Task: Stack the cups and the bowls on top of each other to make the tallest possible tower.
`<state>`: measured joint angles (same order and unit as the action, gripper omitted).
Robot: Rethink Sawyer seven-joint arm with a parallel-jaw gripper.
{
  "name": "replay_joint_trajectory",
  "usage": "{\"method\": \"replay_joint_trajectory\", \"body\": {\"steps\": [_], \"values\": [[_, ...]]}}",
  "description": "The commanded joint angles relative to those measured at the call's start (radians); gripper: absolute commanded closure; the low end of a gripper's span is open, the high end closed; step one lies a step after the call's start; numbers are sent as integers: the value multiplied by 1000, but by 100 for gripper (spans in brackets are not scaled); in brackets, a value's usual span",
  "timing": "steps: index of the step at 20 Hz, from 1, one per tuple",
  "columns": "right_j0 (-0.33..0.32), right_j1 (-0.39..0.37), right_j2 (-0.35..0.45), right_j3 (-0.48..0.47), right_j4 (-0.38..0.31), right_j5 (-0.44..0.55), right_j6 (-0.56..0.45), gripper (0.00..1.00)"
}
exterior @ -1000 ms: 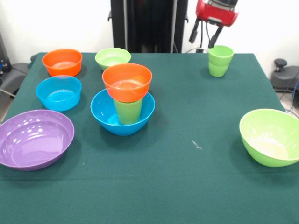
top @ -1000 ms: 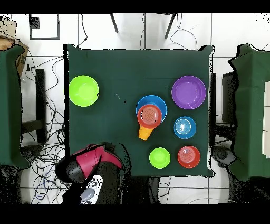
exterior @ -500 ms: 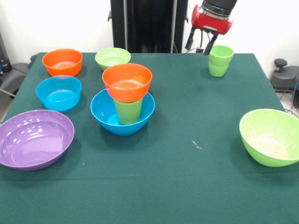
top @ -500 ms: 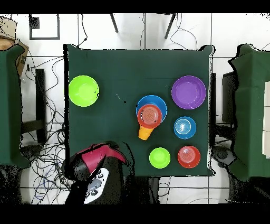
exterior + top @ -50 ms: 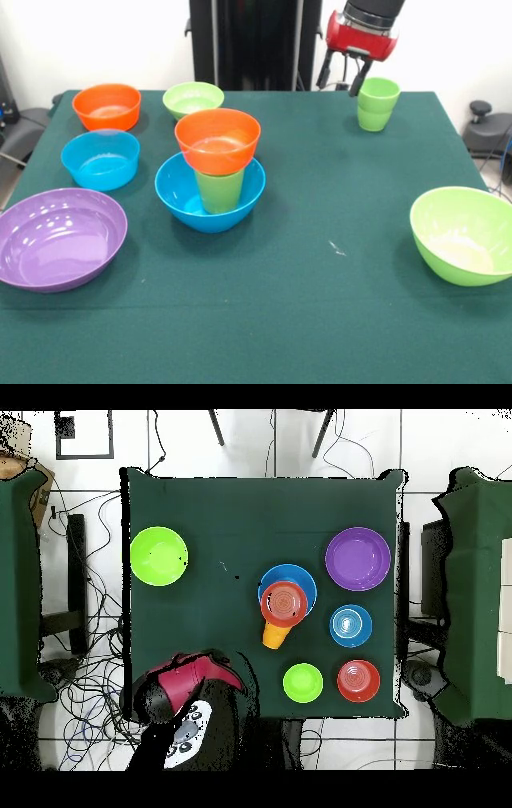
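A dark green cloth covers the table (image 5: 336,320); behind it are a white wall and a black column (image 5: 254,44), and the overhead view shows a tiled floor strewn with cables (image 5: 90,674).

I count seven bowls. A purple one (image 5: 60,238) sits at eight o'clock, a light blue one (image 5: 100,159) at nine, an orange bowl (image 5: 106,106) at ten, a small lime one (image 5: 193,99) at eleven and a big lime bowl (image 5: 466,234) at four.

The other two belong to the tower (image 5: 216,172), just left of centre: a blue bowl (image 5: 210,194), a green cup (image 5: 219,190) standing in it, an orange bowl (image 5: 218,141) on top.

At one o'clock stand two more green cups (image 5: 378,103), nested. The gripper (image 5: 342,74) hangs just beside them, left of the rim, its two fingers (image 5: 360,78) parted and holding nothing.
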<state>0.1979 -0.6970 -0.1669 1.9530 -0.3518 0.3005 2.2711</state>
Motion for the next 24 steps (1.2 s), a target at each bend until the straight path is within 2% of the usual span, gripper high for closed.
{"method": "replay_joint_trajectory", "body": {"steps": [1, 7, 12, 17, 21, 24], "values": [[8, -4, 100, -3, 53, 1, 96, 0], [8, -38, 122, 31, 71, 4, 91, 0], [-84, -86, 234, 110, 92, -53, 62, 0], [-140, -108, 304, 145, 103, -78, 58, 0], [-146, -107, 315, 149, 96, -84, 61, 0], [-142, -72, 295, 132, 66, -101, 58, 0]]}}
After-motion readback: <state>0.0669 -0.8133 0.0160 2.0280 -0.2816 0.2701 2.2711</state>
